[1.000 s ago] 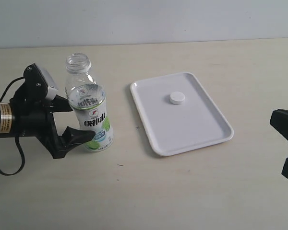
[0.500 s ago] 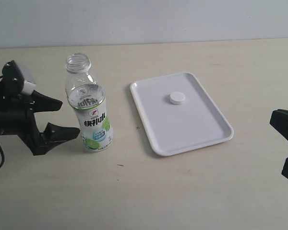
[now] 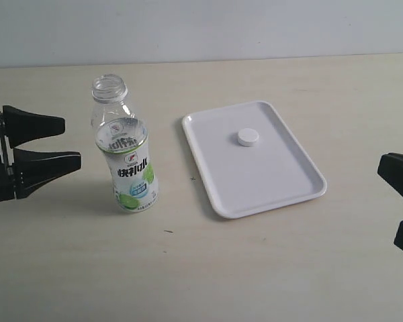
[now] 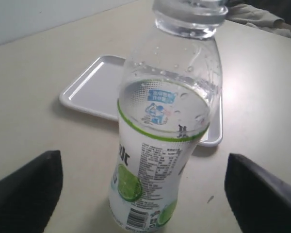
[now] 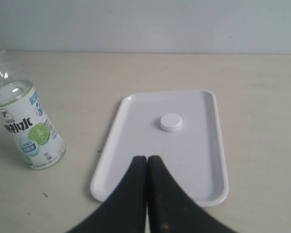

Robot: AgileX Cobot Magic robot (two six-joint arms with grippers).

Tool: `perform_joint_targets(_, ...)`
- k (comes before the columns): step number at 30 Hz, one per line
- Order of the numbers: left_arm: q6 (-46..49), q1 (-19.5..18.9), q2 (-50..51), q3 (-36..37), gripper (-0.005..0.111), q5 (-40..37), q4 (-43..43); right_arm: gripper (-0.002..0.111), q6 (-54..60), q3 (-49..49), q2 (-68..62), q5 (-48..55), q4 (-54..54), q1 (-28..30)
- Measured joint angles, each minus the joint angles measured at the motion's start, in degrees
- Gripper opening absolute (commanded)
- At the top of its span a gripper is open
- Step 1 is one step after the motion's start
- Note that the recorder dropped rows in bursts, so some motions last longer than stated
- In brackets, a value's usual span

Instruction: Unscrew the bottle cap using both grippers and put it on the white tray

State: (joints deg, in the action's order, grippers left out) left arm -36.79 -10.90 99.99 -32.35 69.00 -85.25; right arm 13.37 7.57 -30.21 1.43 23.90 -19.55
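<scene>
Left gripper (image 3: 72, 141) gapes wide at frame left, clear of the upright, uncapped bottle (image 3: 124, 151); right gripper (image 5: 146, 160) is pressed closed. Bottle cap (image 3: 248, 137) lies on the white tray (image 3: 282, 181), centre-right.

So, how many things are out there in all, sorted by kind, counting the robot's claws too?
bottle: 1
bottle cap: 1
white tray: 1
left gripper and right gripper: 2
Total: 5
</scene>
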Motion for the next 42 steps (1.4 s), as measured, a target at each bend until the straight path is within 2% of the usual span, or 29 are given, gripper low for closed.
perform_joint_targets(10, 0.5, 0.0, 0.0, 0.0, 0.086, 0.0, -6.5, 0.0, 0.0, 0.0, 0.0, 0.0, 0.0, 0.0)
perform_joint_targets(27, 0.2, 0.0, 0.0, 0.0, 0.084, 0.0, -7.3, 0.0, 0.0, 0.0, 0.0, 0.0, 0.0, 0.0)
perform_joint_targets(28, 0.2, 0.0, 0.0, 0.0, 0.08, 0.0, -6.7, 0.0, 0.0, 0.0, 0.0, 0.0, 0.0, 0.0)
perform_joint_targets(30, 0.1, 0.0, 0.0, 0.0, 0.064, 0.0, -5.0, 0.0, 0.0, 0.0, 0.0, 0.0, 0.0, 0.0)
perform_joint_targets(35, 0.1, 0.0, 0.0, 0.0, 0.005, 0.0, -3.9, 0.0, 0.0, 0.0, 0.0, 0.0, 0.0, 0.0)
perform_joint_targets(36, 0.1, 0.0, 0.0, 0.0, 0.001, 0.0, -3.9, 0.0, 0.0, 0.0, 0.0, 0.0, 0.0, 0.0)
perform_joint_targets(42, 0.2, 0.0, 0.0, 0.0, 0.0, 0.0, -3.9, 0.0, 0.0, 0.0, 0.0, 0.0, 0.0, 0.0)
